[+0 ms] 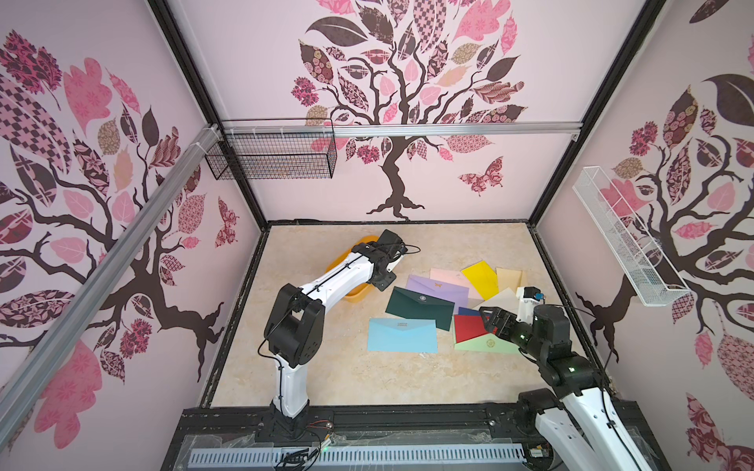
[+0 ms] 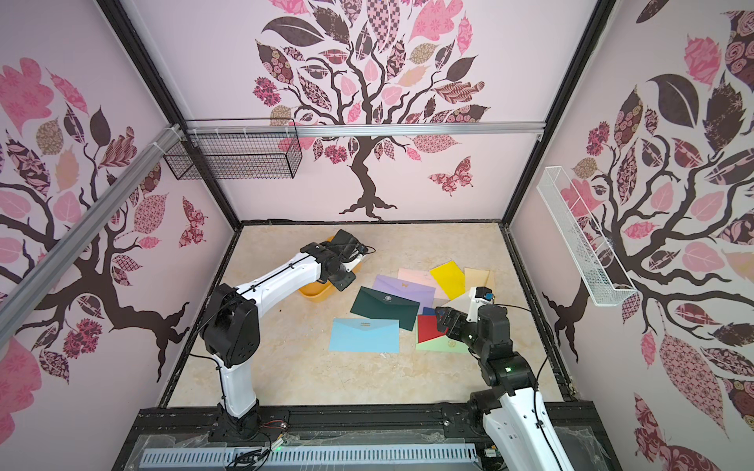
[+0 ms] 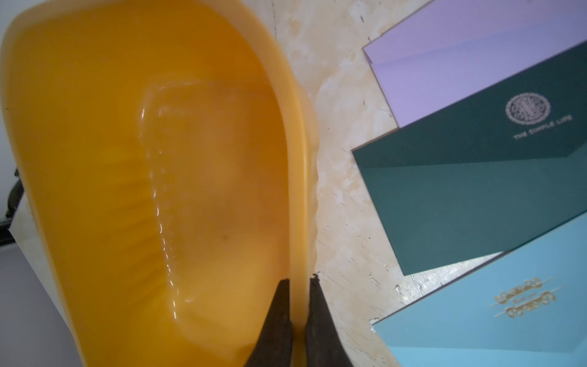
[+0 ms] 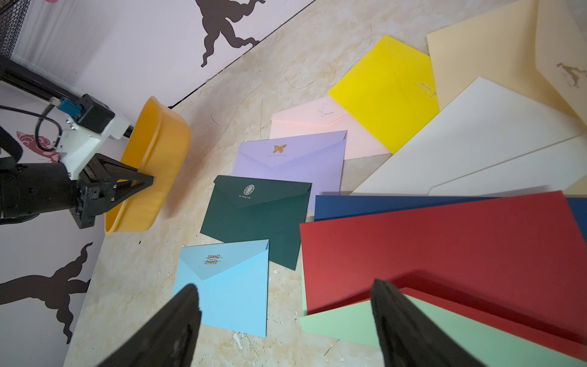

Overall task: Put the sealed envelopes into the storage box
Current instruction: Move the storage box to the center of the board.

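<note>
Near edge: black rail [image 1: 408, 418] carries both arm bases; marbled counter [image 1: 347, 379] lies beyond it.
Right jaws: spread wide, holding nothing. They hang over the near-right envelopes. In the right wrist view one finger stands over the light blue envelope [image 4: 228, 292], its partner over the pale green envelope [image 4: 349, 321]. Neither touches.
Left jaws: pinched shut on the right long wall of the storage box [image 3: 298, 190], one finger inside the rim, one outside.
Storage box: orange-yellow, far left of centre on the counter, just left of the envelopes, partly hidden under the left arm in both top views [image 1: 359, 295]. Nothing lies in it. Cannot tell if it sits flat.
Sealed envelopes: all out on the counter, right of the box.
Near row: light blue to the left, then the red envelope [image 1: 469, 328] overlapping the pale green.
Middle: dark green envelope [image 1: 420, 308] over the near edge of the lilac envelope [image 1: 438, 287]; navy envelope [image 1: 467, 312] shows as a strip beside red.
Far row: pink envelope [image 1: 446, 275], yellow envelope [image 1: 481, 279], tan envelope [image 1: 509, 277]; cream envelope [image 1: 500, 299] just nearer.
Walls: black wire basket [image 1: 273, 157] far left, white wire basket [image 1: 628, 240] right.
</note>
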Motion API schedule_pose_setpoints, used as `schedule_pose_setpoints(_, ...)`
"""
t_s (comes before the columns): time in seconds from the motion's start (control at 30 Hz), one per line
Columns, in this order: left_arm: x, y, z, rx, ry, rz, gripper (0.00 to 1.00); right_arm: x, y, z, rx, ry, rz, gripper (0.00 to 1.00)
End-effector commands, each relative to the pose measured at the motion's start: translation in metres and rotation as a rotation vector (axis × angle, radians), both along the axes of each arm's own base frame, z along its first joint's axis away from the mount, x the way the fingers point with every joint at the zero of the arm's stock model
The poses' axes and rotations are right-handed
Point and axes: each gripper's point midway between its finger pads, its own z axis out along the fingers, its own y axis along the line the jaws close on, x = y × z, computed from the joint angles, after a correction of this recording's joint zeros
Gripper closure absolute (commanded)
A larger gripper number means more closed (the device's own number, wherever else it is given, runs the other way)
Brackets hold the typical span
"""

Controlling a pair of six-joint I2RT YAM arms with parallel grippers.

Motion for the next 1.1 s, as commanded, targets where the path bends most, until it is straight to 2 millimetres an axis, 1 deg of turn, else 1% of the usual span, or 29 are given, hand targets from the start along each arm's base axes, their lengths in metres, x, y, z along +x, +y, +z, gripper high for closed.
schedule_pose_setpoints(0.0, 0.004, 0.008, -0.009, 0.133, 0.001, -0.182, 1.0, 0.001, 0.003, 0.001, 0.002, -0.004, 0.017, 0.12)
schedule_pose_setpoints(0.07, 0.001, 0.011, -0.016, 0.164, -0.008, -0.242, 1.0, 0.002, 0.004, 0.0, 0.002, -0.001, 0.02, 0.12)
schedule_pose_setpoints(0.1, -0.007, 0.012, -0.021, 0.176, 0.02, -0.308, 1.0, 0.002, 0.004, 0.0, 0.003, 0.001, 0.023, 0.12)
schedule_pose_setpoints(0.13, -0.008, 0.014, -0.023, 0.182, 0.019, -0.331, 1.0, 0.003, 0.004, 0.0, 0.002, 0.002, 0.022, 0.12)
schedule_pose_setpoints(0.23, -0.007, 0.018, -0.022, 0.135, 0.019, -0.339, 1.0, 0.003, 0.005, -0.002, 0.002, 0.01, 0.023, 0.12)
schedule_pose_setpoints(0.27, -0.008, 0.019, -0.022, 0.11, 0.035, -0.343, 1.0, 0.004, 0.005, -0.002, 0.0, 0.013, 0.024, 0.12)
schedule_pose_setpoints(0.33, -0.013, 0.023, -0.026, 0.124, 0.066, -0.375, 1.0, 0.004, 0.005, -0.003, 0.001, 0.016, 0.023, 0.12)
schedule_pose_setpoints(0.4, -0.021, 0.022, -0.032, 0.125, 0.088, -0.422, 1.0, 0.005, 0.004, -0.003, -0.001, 0.02, 0.021, 0.12)
schedule_pose_setpoints(0.6, -0.042, 0.014, -0.031, 0.054, 0.097, -0.533, 1.0, 0.005, 0.004, -0.004, -0.002, 0.02, 0.016, 0.12)
schedule_pose_setpoints(0.7, -0.047, 0.018, -0.033, 0.053, 0.087, -0.546, 1.0, 0.005, 0.004, -0.004, -0.002, 0.023, 0.017, 0.12)
schedule_pose_setpoints(0.8, -0.045, 0.027, -0.035, 0.051, 0.078, -0.519, 1.0, 0.005, 0.004, -0.005, -0.003, 0.027, 0.018, 0.12)
schedule_pose_setpoints(0.9, -0.047, 0.031, -0.037, 0.041, 0.074, -0.514, 1.0, 0.005, 0.004, -0.004, -0.003, 0.026, 0.02, 0.12)
schedule_pose_setpoints(1.0, -0.053, 0.036, -0.04, 0.063, 0.088, -0.524, 0.91, 0.005, 0.004, -0.004, -0.002, 0.023, 0.02, 0.12)
schedule_pose_setpoints(1.07, -0.057, 0.038, -0.037, 0.061, 0.091, -0.527, 0.85, 0.005, 0.004, -0.004, -0.002, 0.026, 0.021, 0.12)
